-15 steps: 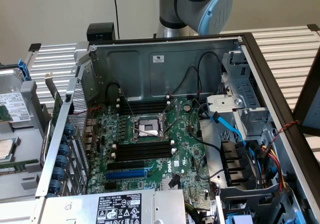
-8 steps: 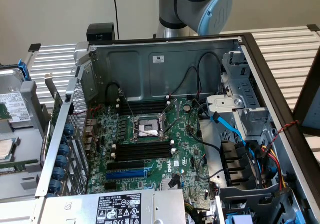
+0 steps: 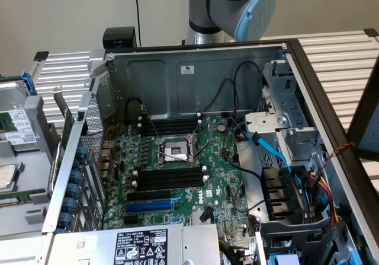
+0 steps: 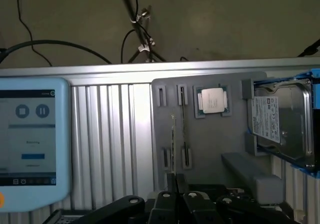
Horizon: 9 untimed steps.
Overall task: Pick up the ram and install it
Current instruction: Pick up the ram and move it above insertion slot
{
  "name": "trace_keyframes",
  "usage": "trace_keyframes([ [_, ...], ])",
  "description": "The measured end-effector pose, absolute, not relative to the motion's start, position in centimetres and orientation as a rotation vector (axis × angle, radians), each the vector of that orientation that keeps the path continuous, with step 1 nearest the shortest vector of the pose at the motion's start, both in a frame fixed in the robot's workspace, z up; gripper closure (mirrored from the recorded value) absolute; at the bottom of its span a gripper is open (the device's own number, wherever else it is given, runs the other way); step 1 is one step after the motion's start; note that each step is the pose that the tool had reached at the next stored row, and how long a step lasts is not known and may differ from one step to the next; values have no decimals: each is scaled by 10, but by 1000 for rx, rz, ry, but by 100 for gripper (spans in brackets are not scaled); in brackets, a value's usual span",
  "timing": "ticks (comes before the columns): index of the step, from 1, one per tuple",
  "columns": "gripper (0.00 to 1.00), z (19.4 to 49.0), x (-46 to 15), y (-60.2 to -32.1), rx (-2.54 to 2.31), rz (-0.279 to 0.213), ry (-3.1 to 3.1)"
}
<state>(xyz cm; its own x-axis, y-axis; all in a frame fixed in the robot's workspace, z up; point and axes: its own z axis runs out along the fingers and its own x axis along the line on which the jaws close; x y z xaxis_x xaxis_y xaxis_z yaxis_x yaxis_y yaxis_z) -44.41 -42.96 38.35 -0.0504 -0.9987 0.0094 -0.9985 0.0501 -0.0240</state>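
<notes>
The ram (image 4: 173,139) is a thin green stick seen edge-on, rising from between my fingertips and lying off the line of the tray's holders. My gripper (image 4: 176,181) is shut on its near end, well above the grey tray (image 4: 220,139). In the exterior view the arm (image 3: 237,4) stands behind the open computer case. On the motherboard, the black memory slots (image 3: 169,179) lie beside the processor socket (image 3: 174,152) with nothing in them. A blue expansion slot (image 3: 151,207) runs just in front of them.
In the tray, a second thin stick (image 4: 184,129) stands in its holders, next to a processor chip (image 4: 212,101) and a hard drive (image 4: 280,124). A screen tablet (image 4: 30,134) lies on the ribbed table. Cables (image 3: 278,158) and a drive cage (image 3: 296,134) crowd the case toward the exterior view's right.
</notes>
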Motion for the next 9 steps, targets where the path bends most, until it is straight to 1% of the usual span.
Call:
trace_keyframes([
  [3,88,391,-437,-429,-2158,-37,2269],
  [9,88,395,-414,-429,-2158,-37,2269],
])
